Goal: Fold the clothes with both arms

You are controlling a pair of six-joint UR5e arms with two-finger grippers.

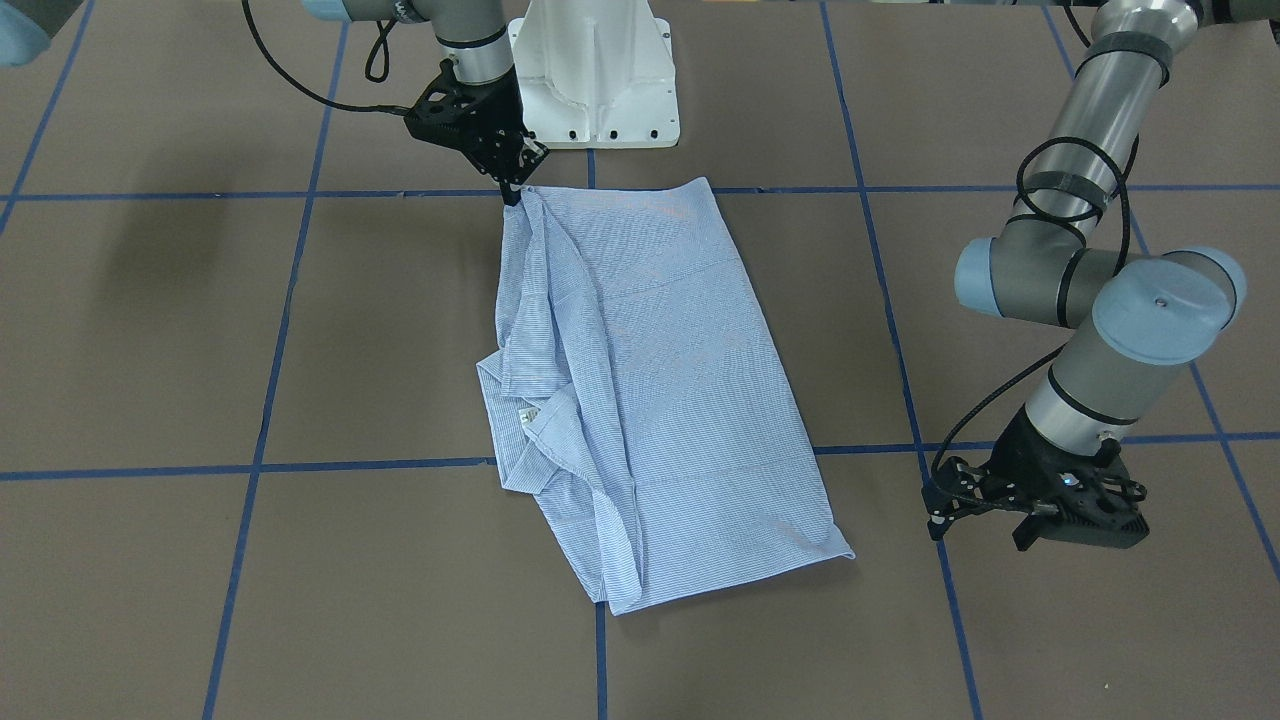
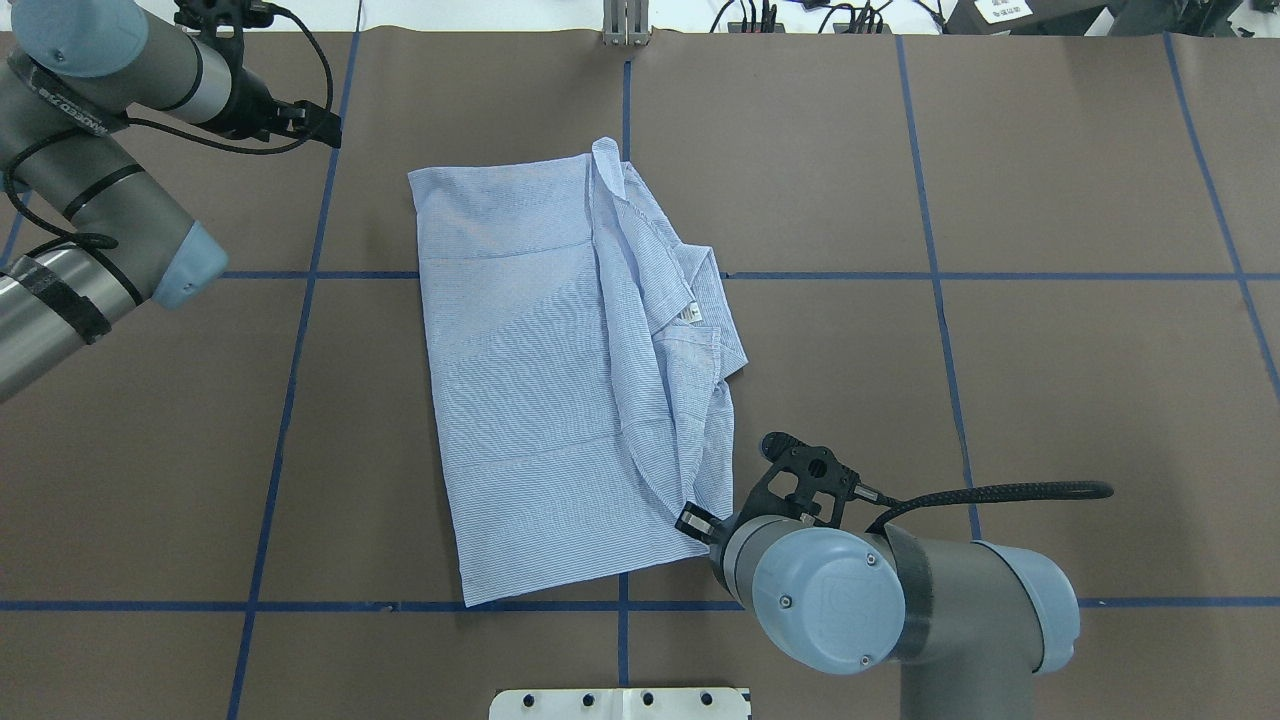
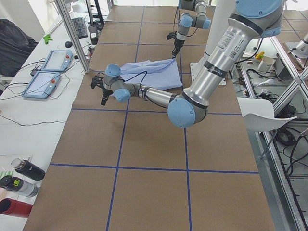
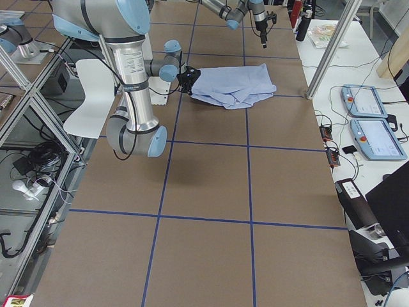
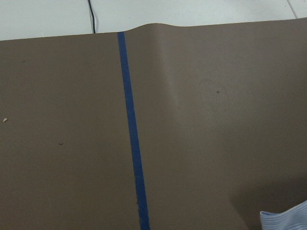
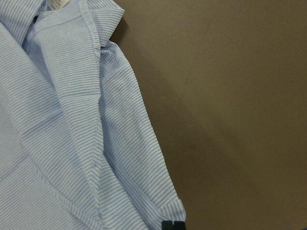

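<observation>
The striped shirt (image 6: 72,120) covers the left half of the right wrist view, one corner pinched between the closed fingertips of the right gripper (image 1: 515,190). It lies folded lengthwise at the middle of the brown table (image 1: 150,350) (collar bunched along the robot's right-hand edge), across a blue tape line (image 1: 380,465). The left gripper (image 1: 935,512) hovers near the shirt's far corner, clear of the cloth, jaws parted and holding nothing.

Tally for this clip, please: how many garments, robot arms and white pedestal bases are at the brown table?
Garments: 1, the striped shirt
Robot arms: 2, the left arm and the right arm
White bases: 1, the pedestal base
Total: 4
</observation>
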